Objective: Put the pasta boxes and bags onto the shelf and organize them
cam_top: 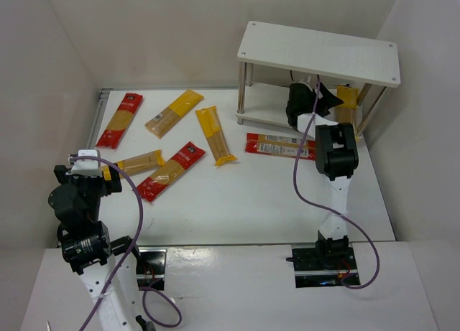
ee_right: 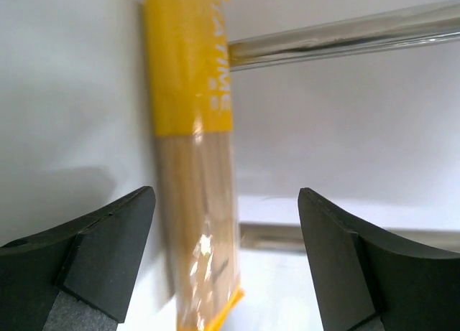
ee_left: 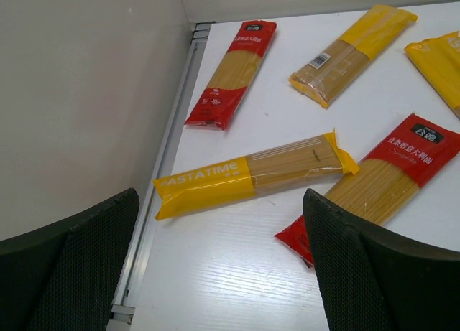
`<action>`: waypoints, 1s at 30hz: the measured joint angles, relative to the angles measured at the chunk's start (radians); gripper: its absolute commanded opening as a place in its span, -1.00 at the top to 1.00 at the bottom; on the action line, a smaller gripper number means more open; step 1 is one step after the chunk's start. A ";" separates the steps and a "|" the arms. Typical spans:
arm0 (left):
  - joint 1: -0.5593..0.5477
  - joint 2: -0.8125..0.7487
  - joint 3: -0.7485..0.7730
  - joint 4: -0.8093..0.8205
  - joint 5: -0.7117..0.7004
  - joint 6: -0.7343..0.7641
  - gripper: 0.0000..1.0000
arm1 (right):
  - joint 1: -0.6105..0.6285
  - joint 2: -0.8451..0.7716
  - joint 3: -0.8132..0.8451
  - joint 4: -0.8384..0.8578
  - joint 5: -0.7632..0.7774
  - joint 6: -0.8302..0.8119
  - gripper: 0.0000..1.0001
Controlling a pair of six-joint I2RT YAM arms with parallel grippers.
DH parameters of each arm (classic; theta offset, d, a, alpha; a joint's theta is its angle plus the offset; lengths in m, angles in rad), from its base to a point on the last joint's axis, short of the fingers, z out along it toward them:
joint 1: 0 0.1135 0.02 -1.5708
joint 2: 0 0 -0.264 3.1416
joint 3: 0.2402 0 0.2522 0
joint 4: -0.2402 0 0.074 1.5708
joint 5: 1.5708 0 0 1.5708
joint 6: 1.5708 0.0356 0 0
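The white shelf stands at the back right. My right gripper reaches under its top board, fingers spread open. A yellow pasta bag sits in the gap nearer the left finger, with the jaws apart from it; that bag lies on the lower tier. On the table lie two red bags, three yellow bags and a red pack by the shelf. My left gripper hangs open and empty above the table's left side.
A silver shelf leg crosses just beyond the right gripper. The metal rail of the table's left edge and a side wall run close beside the left gripper. The red bag's corner lies by the left gripper's right finger.
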 measured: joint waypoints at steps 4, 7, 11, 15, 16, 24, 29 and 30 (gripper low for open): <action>0.000 0.000 0.000 0.000 0.002 0.000 -1.00 | 0.059 -0.073 -0.052 -0.080 -0.012 0.072 -0.76; 0.000 0.000 0.000 0.000 0.003 0.000 -1.00 | 0.101 -0.135 -0.097 -0.162 -0.026 0.129 -0.78; 0.000 -0.001 0.000 0.000 0.003 0.000 -1.00 | 0.174 -0.233 -0.216 -0.261 -0.042 0.203 -0.81; 0.000 -0.010 0.000 0.000 0.004 0.001 -1.00 | 0.315 -0.352 -0.353 -0.374 -0.077 0.292 -0.83; 0.000 -0.014 0.000 0.000 0.005 0.001 -1.00 | 0.360 -0.388 -0.388 -0.406 -0.095 0.315 -0.86; 0.001 -0.032 0.000 -0.002 0.018 0.003 -1.00 | 0.550 -0.725 -0.529 -0.695 -0.382 0.549 -0.86; 0.001 -0.038 0.000 -0.008 0.026 0.005 -1.00 | 0.341 -0.982 -0.588 -0.792 -0.645 0.653 -0.86; 0.001 -0.039 0.000 -0.008 0.026 0.005 -1.00 | 0.291 -1.026 -0.598 -0.808 -0.694 0.667 -0.86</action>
